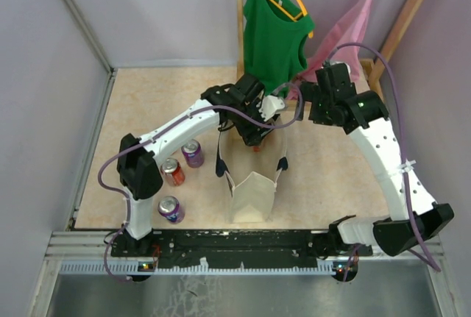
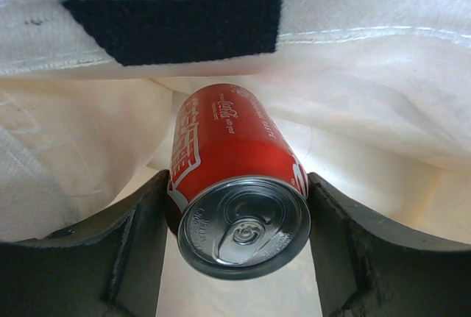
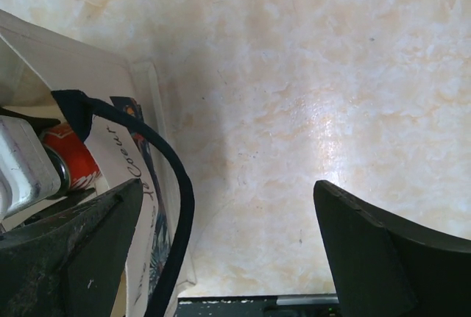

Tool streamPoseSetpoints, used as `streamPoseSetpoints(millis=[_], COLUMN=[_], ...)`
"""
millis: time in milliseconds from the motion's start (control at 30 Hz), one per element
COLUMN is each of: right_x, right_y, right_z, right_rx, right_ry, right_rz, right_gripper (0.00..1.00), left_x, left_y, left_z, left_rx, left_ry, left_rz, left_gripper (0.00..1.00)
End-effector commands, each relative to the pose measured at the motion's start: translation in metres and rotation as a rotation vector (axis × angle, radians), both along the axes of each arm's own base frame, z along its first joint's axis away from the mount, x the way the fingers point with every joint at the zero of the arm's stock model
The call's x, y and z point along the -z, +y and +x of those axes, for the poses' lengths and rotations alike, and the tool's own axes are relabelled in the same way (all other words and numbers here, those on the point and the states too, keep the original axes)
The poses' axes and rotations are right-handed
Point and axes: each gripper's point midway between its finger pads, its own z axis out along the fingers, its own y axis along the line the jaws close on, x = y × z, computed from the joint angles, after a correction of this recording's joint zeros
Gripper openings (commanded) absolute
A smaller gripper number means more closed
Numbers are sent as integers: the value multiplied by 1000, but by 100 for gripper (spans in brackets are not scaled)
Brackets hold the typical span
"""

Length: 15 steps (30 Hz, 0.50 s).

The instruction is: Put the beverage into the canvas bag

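Note:
The beverage, a red cola can point(image 2: 235, 184), is clamped at its top end between the fingers of my left gripper point(image 2: 239, 229), shut on it. The can points down into the open mouth of the canvas bag point(image 2: 368, 37), just under a navy handle patch point(image 2: 169, 15). From above, the left gripper point(image 1: 254, 137) hangs over the far end of the bag point(image 1: 250, 196). My right gripper point(image 3: 228, 214) stands open beside the bag point(image 3: 110, 148). A navy strap point(image 3: 180, 199) droops just inside its left finger, untouched. The can point(image 3: 70, 159) shows there too.
Three more cans stand left of the bag: a purple one point(image 1: 193, 153), a red one point(image 1: 174, 172) and a purple one point(image 1: 171, 209). A green tank top point(image 1: 276, 30) and a pink garment point(image 1: 346, 30) hang on a wooden rack point(image 1: 239, 15) behind.

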Motion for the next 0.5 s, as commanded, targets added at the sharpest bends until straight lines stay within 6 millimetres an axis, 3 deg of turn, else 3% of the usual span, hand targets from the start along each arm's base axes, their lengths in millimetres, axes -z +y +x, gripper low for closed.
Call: streamPoseSetpoints(millis=[0,133,333,467], right_x=[-16,-13,-9,-3], right_y=[4,3,7,14], right_z=[11,14,20,27], right_rx=[-36,-39,-44,-55], right_ry=[-50,-41,-38,-36], right_rz=[15,8,27,54], right_gripper=[99,99,99,99], left_x=[24,15,-25,-27], left_y=[0,2,10,17], left_z=[2,1,-3,-16], left_rx=[-7,-15,-4,30], left_ry=[23,20,-48,-35], left_rz=[52,49,1,5], left_gripper=[0,0,0,0])
